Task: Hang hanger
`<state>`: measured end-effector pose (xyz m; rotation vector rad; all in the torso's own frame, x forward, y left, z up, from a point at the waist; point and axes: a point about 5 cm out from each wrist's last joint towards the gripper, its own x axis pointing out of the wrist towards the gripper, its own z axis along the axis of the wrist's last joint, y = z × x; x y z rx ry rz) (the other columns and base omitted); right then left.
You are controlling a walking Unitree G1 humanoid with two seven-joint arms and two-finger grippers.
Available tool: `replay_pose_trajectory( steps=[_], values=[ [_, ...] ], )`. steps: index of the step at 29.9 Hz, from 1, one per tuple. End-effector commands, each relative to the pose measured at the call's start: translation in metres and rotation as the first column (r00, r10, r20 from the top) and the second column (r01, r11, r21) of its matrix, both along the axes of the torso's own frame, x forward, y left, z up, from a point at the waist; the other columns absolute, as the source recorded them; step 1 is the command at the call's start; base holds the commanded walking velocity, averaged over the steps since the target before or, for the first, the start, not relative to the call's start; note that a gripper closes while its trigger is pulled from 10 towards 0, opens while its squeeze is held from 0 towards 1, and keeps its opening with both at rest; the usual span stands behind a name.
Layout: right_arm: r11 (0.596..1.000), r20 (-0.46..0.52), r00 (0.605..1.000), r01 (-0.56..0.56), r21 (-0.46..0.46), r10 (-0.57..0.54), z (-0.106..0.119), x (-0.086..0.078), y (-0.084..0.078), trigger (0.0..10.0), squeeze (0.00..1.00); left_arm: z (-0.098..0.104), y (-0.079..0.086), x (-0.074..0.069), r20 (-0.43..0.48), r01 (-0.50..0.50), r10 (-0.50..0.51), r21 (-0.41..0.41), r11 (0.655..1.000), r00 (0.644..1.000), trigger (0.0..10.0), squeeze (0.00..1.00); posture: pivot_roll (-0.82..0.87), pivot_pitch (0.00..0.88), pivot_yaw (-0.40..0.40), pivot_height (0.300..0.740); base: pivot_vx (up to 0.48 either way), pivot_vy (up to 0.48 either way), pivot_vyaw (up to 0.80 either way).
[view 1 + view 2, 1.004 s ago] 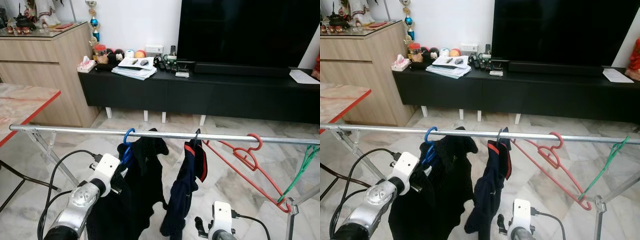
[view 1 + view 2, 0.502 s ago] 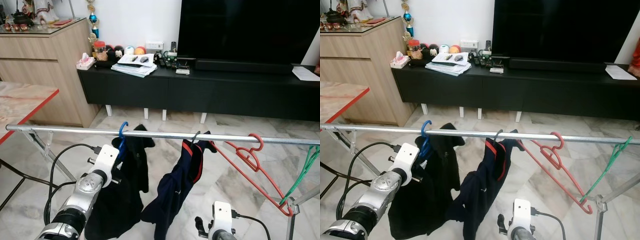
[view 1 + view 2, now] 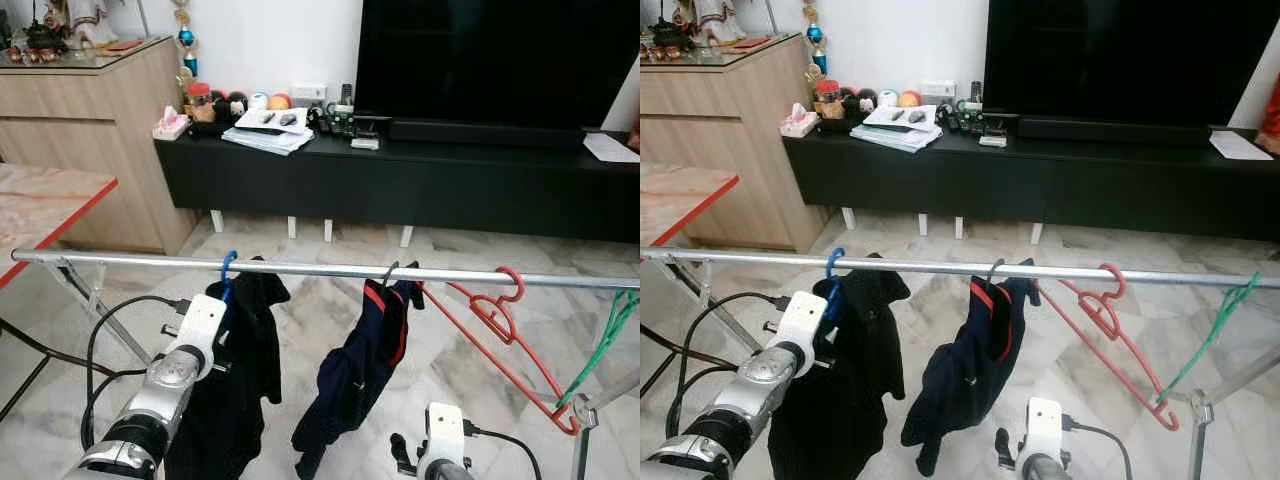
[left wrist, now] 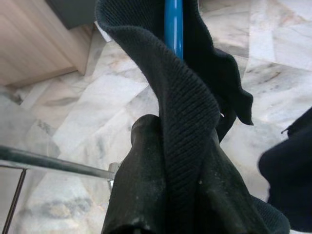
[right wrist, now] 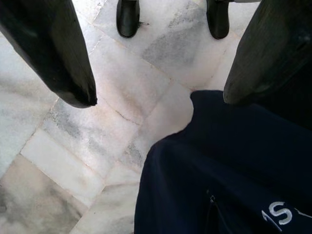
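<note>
A blue hanger (image 3: 228,275) carries a black knit garment (image 3: 240,380), beside a navy jacket (image 3: 360,370) with red lining, a red hanger (image 3: 500,330), a green hanger (image 3: 605,335), over grey-veined white marble floor (image 3: 470,270).

Shiny metal rail (image 3: 330,270); ribbed knit garment (image 4: 187,109); glossy blue plastic hanger (image 4: 173,24); polished marble floor (image 5: 83,141).

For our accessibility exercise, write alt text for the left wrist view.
The left hand is closed on a fold of black knitted garment, which hangs on a blue hanger. Behind lie a marble floor and a metal rail.
</note>
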<state>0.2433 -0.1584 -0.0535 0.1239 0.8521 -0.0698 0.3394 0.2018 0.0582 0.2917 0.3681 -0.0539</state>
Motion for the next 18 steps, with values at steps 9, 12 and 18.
replay_pose_trajectory(
  steps=[9,12,18],
  values=[
    [1.000,-0.007,1.000,-0.013,-0.008,0.013,0.000,0.000,0.001,10.0,0.00,0.003,0.003,0.000,0.043,0.006,-0.006,-0.002,1.000,0.999,10.0,1.00,0.06,0.000,0.027,0.740,0.000,0.000,0.00],
    [1.000,-0.007,1.000,-0.018,-0.012,0.018,0.000,0.001,0.000,10.0,0.00,0.002,0.004,-0.002,0.054,-0.004,0.005,-0.011,1.000,0.999,10.0,1.00,0.06,0.000,0.021,0.740,0.000,0.000,0.00],
    [1.000,-0.003,1.000,-0.017,-0.011,0.017,0.001,0.001,0.000,10.0,0.00,0.004,0.006,-0.006,0.101,-0.005,0.008,-0.030,1.000,0.995,10.0,1.00,0.04,0.000,0.032,0.740,0.000,0.000,0.00]
  ],
)
